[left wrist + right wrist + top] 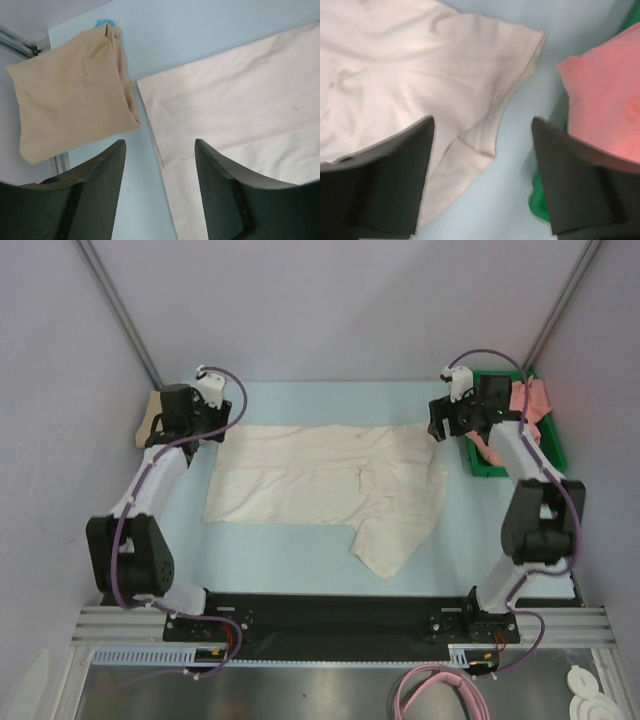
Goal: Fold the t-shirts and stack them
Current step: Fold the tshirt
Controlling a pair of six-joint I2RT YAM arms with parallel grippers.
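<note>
Both pincers hang released with nothing between the fingers: the left pincer (160,170) over the stitched hem corner of the cream-white t-shirt (330,475), the right pincer (482,165) over its short sleeve. The soft, lightly creased shirt lies flat on the pale blue worktop (300,550), long axis left to right, one flap trailing toward the near edge. A folded tan-beige t-shirt (70,90) sits far left. A salmon-pink t-shirt (605,100) is bunched in the green plastic tray (555,445).
</note>
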